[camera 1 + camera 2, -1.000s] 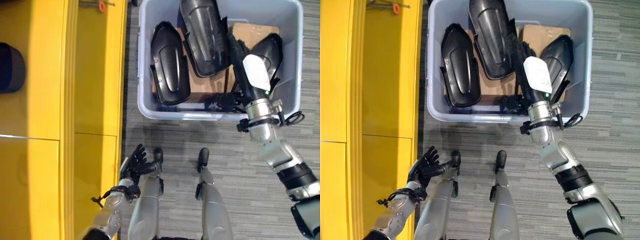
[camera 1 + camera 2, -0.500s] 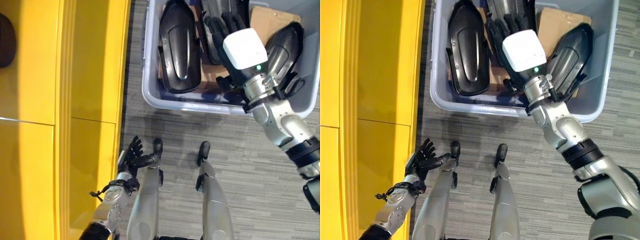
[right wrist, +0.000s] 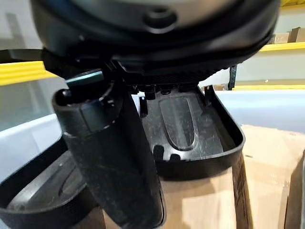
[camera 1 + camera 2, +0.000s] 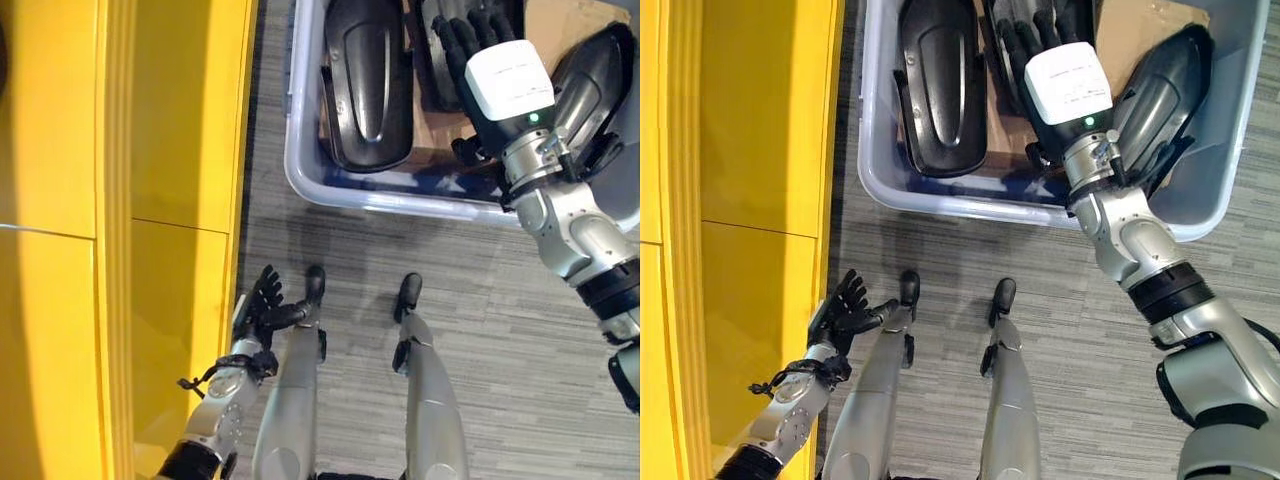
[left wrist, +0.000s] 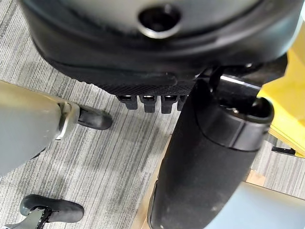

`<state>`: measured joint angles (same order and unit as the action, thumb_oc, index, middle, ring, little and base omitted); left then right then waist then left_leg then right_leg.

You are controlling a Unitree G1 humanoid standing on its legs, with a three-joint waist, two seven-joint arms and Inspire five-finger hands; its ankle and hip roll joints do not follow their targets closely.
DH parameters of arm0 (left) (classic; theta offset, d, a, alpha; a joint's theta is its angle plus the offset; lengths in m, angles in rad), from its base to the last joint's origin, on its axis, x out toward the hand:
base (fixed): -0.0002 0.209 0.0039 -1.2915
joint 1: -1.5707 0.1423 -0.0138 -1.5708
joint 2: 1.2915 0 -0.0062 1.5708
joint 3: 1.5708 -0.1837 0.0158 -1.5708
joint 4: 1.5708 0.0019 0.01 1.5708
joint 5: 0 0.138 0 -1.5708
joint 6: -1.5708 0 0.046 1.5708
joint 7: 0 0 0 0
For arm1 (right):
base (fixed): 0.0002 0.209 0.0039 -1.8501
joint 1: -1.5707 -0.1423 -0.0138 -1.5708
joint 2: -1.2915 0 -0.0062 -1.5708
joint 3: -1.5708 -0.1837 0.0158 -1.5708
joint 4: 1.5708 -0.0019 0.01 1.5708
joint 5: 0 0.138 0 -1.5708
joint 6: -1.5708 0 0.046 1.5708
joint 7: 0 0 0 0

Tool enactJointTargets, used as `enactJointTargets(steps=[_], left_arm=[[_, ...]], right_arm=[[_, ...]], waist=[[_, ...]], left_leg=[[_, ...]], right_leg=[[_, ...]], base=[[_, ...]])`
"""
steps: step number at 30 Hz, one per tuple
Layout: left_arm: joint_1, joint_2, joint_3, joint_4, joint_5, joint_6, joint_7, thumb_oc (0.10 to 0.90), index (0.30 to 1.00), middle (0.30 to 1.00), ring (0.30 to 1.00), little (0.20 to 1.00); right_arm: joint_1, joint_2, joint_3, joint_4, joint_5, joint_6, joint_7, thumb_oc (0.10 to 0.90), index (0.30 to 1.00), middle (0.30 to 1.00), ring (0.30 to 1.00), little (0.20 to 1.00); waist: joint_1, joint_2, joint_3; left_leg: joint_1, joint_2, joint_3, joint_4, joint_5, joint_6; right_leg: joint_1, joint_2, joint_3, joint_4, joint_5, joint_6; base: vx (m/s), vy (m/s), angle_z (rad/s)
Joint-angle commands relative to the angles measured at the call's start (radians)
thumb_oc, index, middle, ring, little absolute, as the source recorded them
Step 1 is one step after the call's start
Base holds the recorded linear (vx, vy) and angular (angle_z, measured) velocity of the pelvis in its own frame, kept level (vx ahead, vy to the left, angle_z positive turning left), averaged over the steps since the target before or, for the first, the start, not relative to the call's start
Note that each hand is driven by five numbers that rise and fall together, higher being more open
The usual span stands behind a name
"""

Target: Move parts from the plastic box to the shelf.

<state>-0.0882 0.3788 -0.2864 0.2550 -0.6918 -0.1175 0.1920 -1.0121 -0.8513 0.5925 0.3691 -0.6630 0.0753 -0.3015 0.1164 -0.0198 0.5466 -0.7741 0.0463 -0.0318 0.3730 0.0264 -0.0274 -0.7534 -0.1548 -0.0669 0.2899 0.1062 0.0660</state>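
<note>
The grey plastic box (image 4: 392,198) sits on a flat brown base ahead and holds three black moulded parts on cardboard. One part (image 4: 368,80) lies at the box's left, a second (image 4: 436,75) in the middle, and a third (image 4: 590,85) leans at the right. My right hand (image 4: 482,32) is inside the box, open, its straight fingers spread over the middle part (image 3: 186,126); I cannot tell whether they touch it. My left hand (image 4: 262,305) hangs low beside the yellow shelf (image 4: 120,200), open and holding nothing.
The yellow shelf runs along the whole left side, close to the box's left wall. Brown cardboard (image 3: 209,200) lines the box floor under the parts. Grey striped carpet (image 4: 500,330) lies between me and the box.
The view has shifted toward the box. My right hand has left the front right of the box and now reaches over the middle part. The left hand has hardly moved.
</note>
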Motion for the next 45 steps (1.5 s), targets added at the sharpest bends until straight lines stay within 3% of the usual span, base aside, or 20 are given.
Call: enactJointTargets(steps=[1, 15, 21, 26, 28, 29, 30, 31, 32, 45], left_arm=[[0.050, 0.039, 0.021, -0.123, 0.017, -0.067, 0.021, 0.900, 1.000, 1.000, 1.000, 1.000], [0.048, 0.057, 0.014, -0.136, 0.008, -0.076, 0.030, 0.900, 1.000, 1.000, 1.000, 1.000], [0.048, 0.074, 0.015, -0.161, -0.004, -0.091, 0.043, 0.900, 1.000, 1.000, 1.000, 1.000], [0.044, 0.079, 0.020, -0.183, -0.003, -0.097, 0.052, 0.900, 1.000, 1.000, 1.000, 1.000], [0.048, 0.077, 0.020, -0.183, -0.007, -0.102, 0.057, 0.900, 1.000, 1.000, 1.000, 1.000], [0.045, 0.078, 0.016, -0.188, -0.009, -0.103, 0.061, 0.900, 1.000, 1.000, 1.000, 1.000], [0.045, 0.077, 0.016, -0.188, -0.009, -0.103, 0.061, 0.900, 1.000, 1.000, 1.000, 1.000], [0.045, 0.077, 0.016, -0.188, -0.009, -0.103, 0.061, 0.900, 1.000, 1.000, 1.000, 1.000], [0.039, 0.076, 0.016, -0.187, -0.009, -0.104, 0.063, 0.900, 1.000, 1.000, 1.000, 1.000], [0.009, 0.065, 0.005, -0.170, -0.019, -0.112, 0.076, 0.900, 1.000, 1.000, 1.000, 1.000]], right_arm=[[-0.156, -0.079, -0.028, -0.031, 0.045, 0.007, -0.096, 0.900, 1.000, 1.000, 1.000, 1.000], [-0.280, -0.086, 0.096, 0.153, 0.140, 0.001, -0.089, 0.900, 1.000, 1.000, 1.000, 1.000], [-0.373, -0.068, 0.177, 0.346, 0.256, -0.011, -0.088, 0.900, 1.000, 1.000, 1.000, 1.000], [-0.405, -0.062, 0.240, 0.445, 0.275, -0.015, -0.075, 0.900, 1.000, 1.000, 1.000, 1.000], [-0.405, -0.056, 0.266, 0.486, 0.272, -0.014, -0.067, 0.900, 1.000, 1.000, 1.000, 1.000], [-0.403, -0.044, 0.275, 0.526, 0.277, -0.012, -0.062, 0.639, 0.635, 0.635, 0.635, 0.635], [-0.404, -0.043, 0.277, 0.528, 0.278, -0.013, -0.063, 0.612, 0.596, 0.596, 0.596, 0.596], [-0.405, -0.043, 0.277, 0.528, 0.278, -0.013, -0.063, 0.541, 0.498, 0.498, 0.498, 0.498], [-0.399, -0.028, 0.284, 0.561, 0.289, -0.014, -0.054, 0.400, 0.300, 0.300, 0.300, 0.300], [-0.331, 0.036, 0.255, 0.572, 0.338, -0.022, -0.059, 0.400, 0.300, 0.300, 0.300, 0.300]], waist=[[0.021, 0.005, -0.027], [0.037, 0.016, -0.027], [0.063, 0.025, -0.027], [0.077, 0.031, -0.027], [0.080, 0.032, -0.027], [0.084, 0.034, -0.027], [0.084, 0.034, -0.027], [0.084, 0.034, -0.027], [0.087, 0.033, -0.027], [0.081, 0.036, -0.027]], left_leg=[[-0.039, -0.011, -0.037, 0.065, -0.068, -0.005], [-0.108, -0.025, -0.044, 0.102, -0.080, 0.005], [-0.177, -0.038, -0.056, 0.149, -0.095, 0.012], [-0.240, -0.049, -0.064, 0.188, -0.105, 0.019], [-0.242, -0.052, -0.070, 0.211, -0.146, 0.014], [-0.256, -0.055, -0.071, 0.212, -0.144, 0.014], [-0.257, -0.055, -0.071, 0.213, -0.144, 0.014], [-0.258, -0.055, -0.071, 0.213, -0.144, 0.014], [-0.270, -0.055, -0.072, 0.211, -0.142, 0.013], [-0.268, -0.058, -0.067, 0.209, -0.141, 0.016]], right_leg=[[0.075, -0.031, -0.010, 0.114, -0.181, 0.020], [0.012, -0.037, -0.018, 0.154, -0.198, 0.018], [-0.046, -0.042, -0.022, 0.193, -0.209, 0.017], [-0.106, -0.043, -0.025, 0.233, -0.218, 0.016], [-0.106, -0.045, -0.020, 0.253, -0.254, 0.020], [-0.124, -0.046, -0.023, 0.258, -0.253, 0.020], [-0.125, -0.046, -0.023, 0.258, -0.254, 0.020], [-0.125, -0.046, -0.023, 0.259, -0.254, 0.020], [-0.138, -0.047, -0.023, 0.258, -0.253, 0.019], [-0.143, -0.045, -0.023, 0.253, -0.248, 0.017]], base=[[0.00, 0.000, 0.00], [0.00, 0.000, 0.01], [0.03, -0.005, 0.08], [0.03, -0.007, -0.04], [0.10, -0.021, 0.17], [0.01, -0.001, 0.41], [0.01, -0.002, 0.25], [0.00, 0.006, -0.05], [0.00, 0.008, -0.33], [0.00, 0.014, -0.03]])
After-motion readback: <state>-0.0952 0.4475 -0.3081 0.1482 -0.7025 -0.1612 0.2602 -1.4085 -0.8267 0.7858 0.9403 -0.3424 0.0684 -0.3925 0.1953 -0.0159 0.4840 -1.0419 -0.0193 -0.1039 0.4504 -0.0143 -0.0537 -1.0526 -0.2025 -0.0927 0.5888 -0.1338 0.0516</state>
